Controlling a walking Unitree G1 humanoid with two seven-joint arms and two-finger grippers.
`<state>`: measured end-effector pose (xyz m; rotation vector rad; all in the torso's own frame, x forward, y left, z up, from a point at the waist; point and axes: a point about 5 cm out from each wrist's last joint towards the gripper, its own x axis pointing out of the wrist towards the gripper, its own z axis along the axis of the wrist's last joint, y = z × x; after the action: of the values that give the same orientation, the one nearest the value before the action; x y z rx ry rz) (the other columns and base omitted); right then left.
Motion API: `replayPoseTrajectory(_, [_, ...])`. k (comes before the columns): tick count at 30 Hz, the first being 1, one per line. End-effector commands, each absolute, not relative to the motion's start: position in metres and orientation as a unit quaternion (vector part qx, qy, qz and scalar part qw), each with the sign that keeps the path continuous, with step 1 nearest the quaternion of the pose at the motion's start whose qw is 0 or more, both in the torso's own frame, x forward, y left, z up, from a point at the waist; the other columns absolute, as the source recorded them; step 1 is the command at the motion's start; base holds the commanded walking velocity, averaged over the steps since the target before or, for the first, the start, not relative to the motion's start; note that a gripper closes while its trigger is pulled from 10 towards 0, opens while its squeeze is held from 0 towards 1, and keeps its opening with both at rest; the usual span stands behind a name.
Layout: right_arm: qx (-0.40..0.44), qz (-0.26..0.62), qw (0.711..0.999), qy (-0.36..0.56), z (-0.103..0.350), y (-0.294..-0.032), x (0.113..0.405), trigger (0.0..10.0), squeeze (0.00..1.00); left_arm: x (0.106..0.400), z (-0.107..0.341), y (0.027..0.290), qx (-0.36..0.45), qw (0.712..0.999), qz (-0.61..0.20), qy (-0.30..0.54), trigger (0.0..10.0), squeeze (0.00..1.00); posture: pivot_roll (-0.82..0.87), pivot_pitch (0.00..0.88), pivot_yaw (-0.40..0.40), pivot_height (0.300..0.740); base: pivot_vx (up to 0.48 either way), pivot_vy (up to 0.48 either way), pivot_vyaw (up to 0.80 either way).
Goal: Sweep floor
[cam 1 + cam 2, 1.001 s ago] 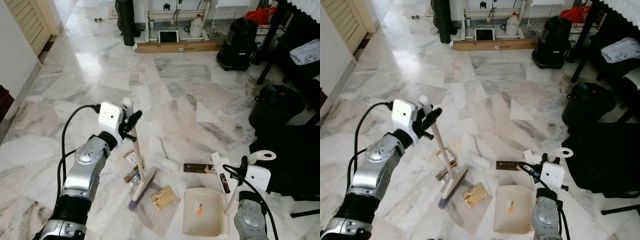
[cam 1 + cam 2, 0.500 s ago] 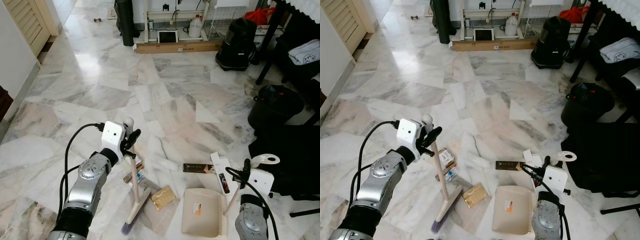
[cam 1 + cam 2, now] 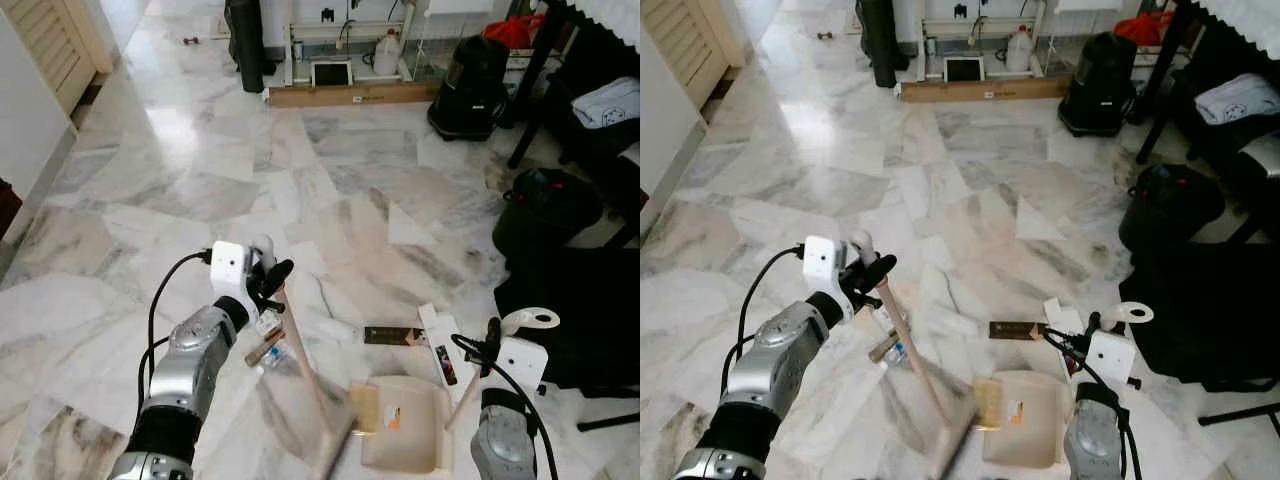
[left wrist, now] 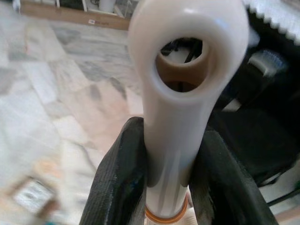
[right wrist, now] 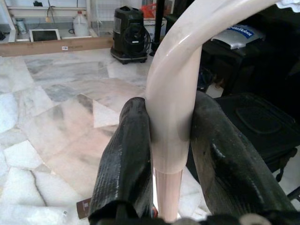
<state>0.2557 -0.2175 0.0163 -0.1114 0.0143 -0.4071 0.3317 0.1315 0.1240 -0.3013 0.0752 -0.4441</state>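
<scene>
Over the last second you swung the broom (image 3: 300, 365) rightward: its blurred head (image 3: 335, 452) crossed from left of the gold packet (image 3: 364, 408) to the near left edge of the dustpan (image 3: 405, 436), and the packet went with it, onto the dustpan's left lip. Your left gripper (image 3: 268, 278) stayed clenched on the broom handle's top, and the left wrist view showed both black fingers (image 4: 117, 183) pressed around the cream handle end. Your right gripper (image 3: 489, 335) kept its clamp on the dustpan's upright handle (image 3: 527, 319), holding the pan flat on the marble floor (image 3: 200, 170). That stroke looked like it delivered one piece. The small carton (image 3: 268, 322) and bottle (image 3: 264, 349) by your left gripper, and the dark box (image 3: 391, 335) and white box (image 3: 440, 345) beyond the dustpan, were unswept.
</scene>
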Motion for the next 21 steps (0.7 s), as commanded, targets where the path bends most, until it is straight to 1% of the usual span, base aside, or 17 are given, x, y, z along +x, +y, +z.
replayPoseTrajectory(1, [-0.055,-0.196,0.978,0.053,0.001,-0.215,0.245,10.0,0.0,0.336,0.139,0.129,-0.206,0.952,-0.228,0.015,10.0,0.0,0.08,0.112,0.002,0.74,0.0,0.0,0.0])
replayPoseTrajectory(2, [-0.055,-0.196,0.978,0.053,0.001,-0.215,0.245,10.0,0.0,0.336,0.139,0.129,-0.206,0.952,-0.228,0.015,10.0,0.0,0.08,0.112,0.002,0.74,0.0,0.0,0.0])
replayPoseTrajectory(6, [-0.054,-0.194,0.978,0.053,0.001,-0.214,0.246,10.0,0.0,0.34,0.153,0.131,-0.255,0.94,-0.224,-0.004,10.0,0.0,0.08,0.114,0.0,0.74,0.0,0.0,0.0])
replayPoseTrajectory(10, [-0.054,-0.192,0.978,0.051,0.002,-0.213,0.247,10.0,0.0,0.341,0.159,0.136,-0.246,0.943,-0.222,-0.013,10.0,0.0,0.09,0.115,-0.002,0.74,0.0,0.0,0.0])
replayPoseTrajectory(13, [-0.054,-0.192,0.979,0.048,0.003,-0.214,0.248,10.0,0.0,0.343,0.169,0.142,-0.234,0.95,-0.204,-0.036,10.0,0.0,0.09,0.115,-0.002,0.74,0.0,0.0,0.0])
replayPoseTrajectory(14, [-0.055,-0.192,0.979,0.047,0.003,-0.214,0.248,10.0,0.0,0.344,0.175,0.147,-0.211,0.958,-0.185,-0.057,10.0,0.0,0.09,0.114,-0.006,0.74,0.0,0.0,0.0])
replayPoseTrajectory(15, [-0.056,-0.191,0.979,0.046,0.004,-0.215,0.25,10.0,0.0,0.344,0.188,0.153,-0.149,0.971,-0.16,-0.096,10.0,0.0,0.09,0.114,-0.006,0.74,0.0,0.0,0.0])
replayPoseTrajectory(16, [-0.056,-0.191,0.979,0.046,0.005,-0.216,0.25,10.0,0.0,0.344,0.191,0.152,-0.119,0.974,-0.161,-0.106,10.0,0.0,0.09,0.115,-0.006,0.74,0.0,0.0,0.0])
replayPoseTrajectory(21, [-0.058,-0.19,0.979,0.046,0.005,-0.216,0.251,10.0,0.0,0.341,0.186,0.145,-0.095,0.975,-0.176,-0.098,10.0,0.0,0.09,0.116,-0.005,0.74,0.0,0.0,0.0])
